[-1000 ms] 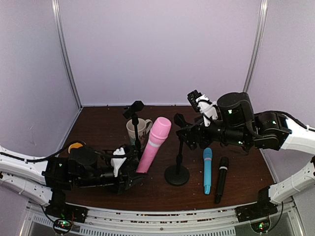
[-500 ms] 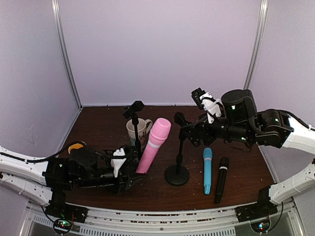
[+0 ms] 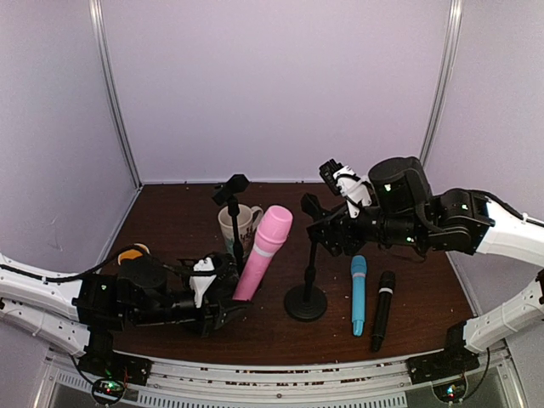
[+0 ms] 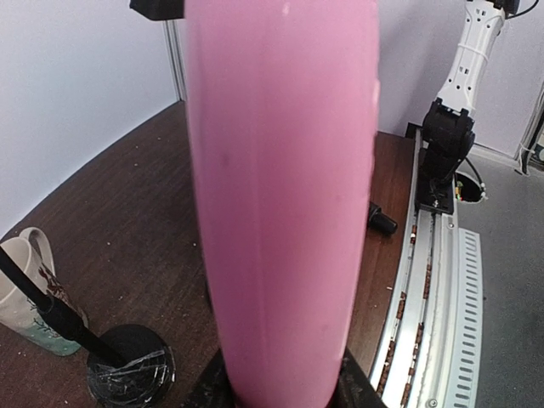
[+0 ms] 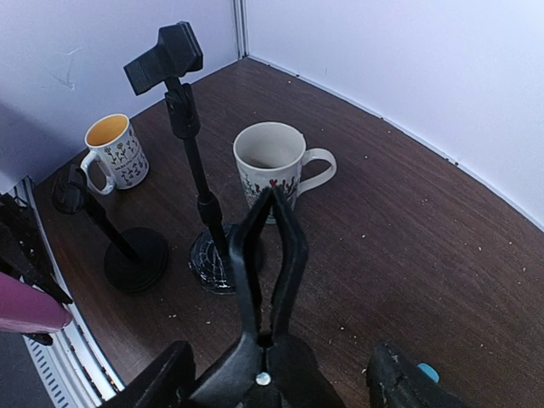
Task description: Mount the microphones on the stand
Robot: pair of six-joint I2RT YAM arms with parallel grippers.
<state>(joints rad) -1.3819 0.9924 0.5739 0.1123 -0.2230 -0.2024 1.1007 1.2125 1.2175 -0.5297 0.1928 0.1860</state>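
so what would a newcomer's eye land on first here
The big pink microphone, tilted up at centre-left in the left tool and filling the left wrist view. Next, the right tool at the clip of the middle stand, with the blue microphone and black microphone lying beside its base.

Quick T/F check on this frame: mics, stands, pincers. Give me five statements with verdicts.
1. The left pincer holds the pink microphone. True.
2. The light blue microphone sits in a stand clip. False: it lies on the table beside the black microphone.
3. Neither the back stand nor the near stand has a microphone in it. True.
4. The white mug lies on its side. False: it stands upright.
5. The right pincer grips the black microphone. False: it is up at the near stand's clip, with a finger on either side.
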